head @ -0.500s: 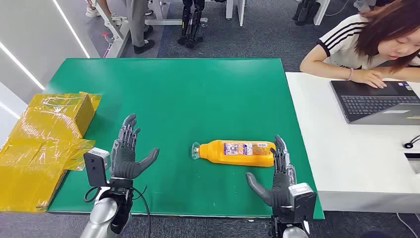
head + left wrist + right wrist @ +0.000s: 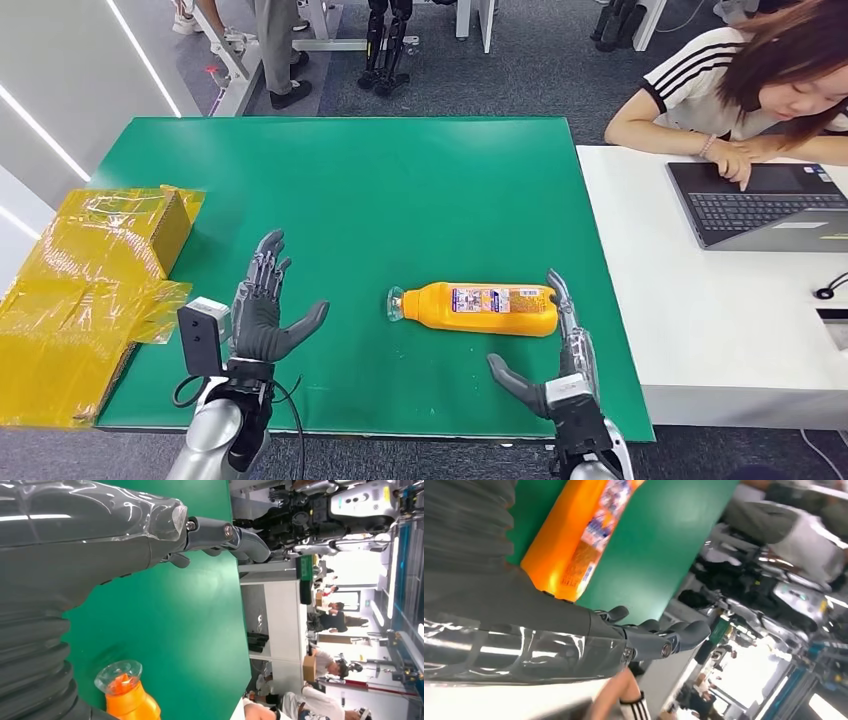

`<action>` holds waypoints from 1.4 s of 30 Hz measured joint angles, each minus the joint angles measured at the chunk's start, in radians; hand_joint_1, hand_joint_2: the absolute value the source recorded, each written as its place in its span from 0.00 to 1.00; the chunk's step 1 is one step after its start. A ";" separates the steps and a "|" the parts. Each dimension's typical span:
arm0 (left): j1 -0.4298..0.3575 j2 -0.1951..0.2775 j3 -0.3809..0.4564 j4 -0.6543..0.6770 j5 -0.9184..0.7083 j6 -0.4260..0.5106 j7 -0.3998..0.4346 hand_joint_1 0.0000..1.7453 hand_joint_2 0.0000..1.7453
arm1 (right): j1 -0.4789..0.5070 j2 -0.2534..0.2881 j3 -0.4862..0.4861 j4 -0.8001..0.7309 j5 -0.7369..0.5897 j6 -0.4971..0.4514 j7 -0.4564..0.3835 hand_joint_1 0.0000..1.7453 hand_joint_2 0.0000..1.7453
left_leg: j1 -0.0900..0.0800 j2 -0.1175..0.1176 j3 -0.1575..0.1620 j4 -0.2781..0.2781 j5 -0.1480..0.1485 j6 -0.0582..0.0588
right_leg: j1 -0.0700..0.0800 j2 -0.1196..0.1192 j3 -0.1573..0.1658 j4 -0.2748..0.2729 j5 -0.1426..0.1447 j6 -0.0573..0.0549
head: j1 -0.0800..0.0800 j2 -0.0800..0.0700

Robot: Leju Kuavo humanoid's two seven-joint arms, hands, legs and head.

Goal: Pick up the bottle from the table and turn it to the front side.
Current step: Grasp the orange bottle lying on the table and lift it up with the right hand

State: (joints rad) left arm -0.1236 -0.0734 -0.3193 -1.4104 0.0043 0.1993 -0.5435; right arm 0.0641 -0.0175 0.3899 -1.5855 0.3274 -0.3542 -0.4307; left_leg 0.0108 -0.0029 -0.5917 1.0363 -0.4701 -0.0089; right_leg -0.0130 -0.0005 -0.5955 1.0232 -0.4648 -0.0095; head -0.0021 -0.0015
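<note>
An orange bottle (image 2: 484, 308) with a clear cap and a printed label lies on its side on the green table (image 2: 400, 190), cap pointing left. My right hand (image 2: 556, 366) is open just at the bottle's base end, fingers reaching up beside it, thumb out to the left. My left hand (image 2: 262, 312) is open over the table well to the left of the cap, holding nothing. The left wrist view shows the bottle's cap end (image 2: 123, 690) beyond my left hand (image 2: 100, 545). The bottle's body (image 2: 579, 535) lies close past my right hand (image 2: 589, 635) in the right wrist view.
A yellow taped cardboard box (image 2: 90, 290) sits at the table's left edge. A white table (image 2: 700, 320) adjoins on the right, with a laptop (image 2: 765, 205) and a seated person (image 2: 770, 85) typing. Other robots' legs and people stand beyond the far edge.
My right hand has turned edge-on and stayed beside the bottle's base. My left hand has shifted a little right. The person's hand moved on the laptop.
</note>
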 joint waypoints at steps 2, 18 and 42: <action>0.000 -0.008 0.000 0.000 -0.017 -0.016 0.012 0.00 1.00 | -0.012 -0.027 -0.008 -0.007 0.111 0.004 0.067 0.00 1.00 | 0.000 0.000 0.000 0.000 0.000 0.000 | 0.000 0.000 0.000 0.000 0.000 0.000 | 0.000 0.000; -0.057 -0.042 -0.003 0.026 -0.039 -0.088 0.043 0.00 1.00 | -0.192 -0.221 -0.049 0.064 0.274 0.260 0.320 0.00 1.00 | 0.000 0.000 0.000 0.001 0.000 0.000 | 0.000 0.000 0.000 0.000 0.001 0.000 | 0.000 0.000; -0.164 -0.048 -0.012 0.148 -0.043 -0.111 0.010 0.00 1.00 | -0.552 -0.261 0.181 0.566 0.165 0.472 0.165 0.00 1.00 | 0.000 0.001 -0.002 0.001 0.002 0.002 | 0.000 0.001 -0.001 0.000 0.003 0.001 | 0.000 0.000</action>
State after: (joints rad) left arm -0.2875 -0.1217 -0.3314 -1.2629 -0.0382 0.0883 -0.5331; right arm -0.4881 -0.2786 0.5710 -1.0194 0.4921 0.1177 -0.2653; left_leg 0.0107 -0.0022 -0.5932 1.0376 -0.4683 -0.0069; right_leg -0.0131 0.0002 -0.5962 1.0235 -0.4622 -0.0080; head -0.0020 -0.0018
